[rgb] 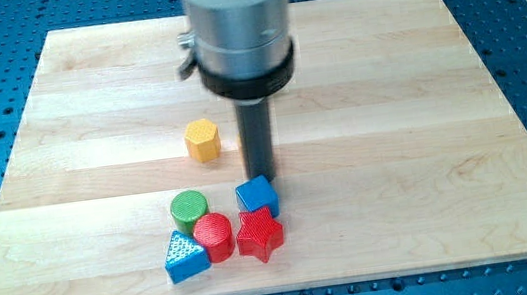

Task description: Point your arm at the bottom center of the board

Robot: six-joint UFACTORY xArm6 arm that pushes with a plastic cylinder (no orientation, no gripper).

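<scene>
Since the arm ends in a bare rod, nothing is grasped: my tip (263,175) rests just behind the blue cube (256,195), seemingly touching it. Red star (259,235), red cylinder (214,236), green cylinder (189,209) and blue triangle (185,257) cluster near the board (425,148) bottom centre; the yellow hexagon (201,140) sits apart.

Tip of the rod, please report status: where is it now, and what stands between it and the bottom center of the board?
My tip mid-board, just behind blue cube. Bottom-center edge of board not reached. Blue cube and red star in the way.
</scene>
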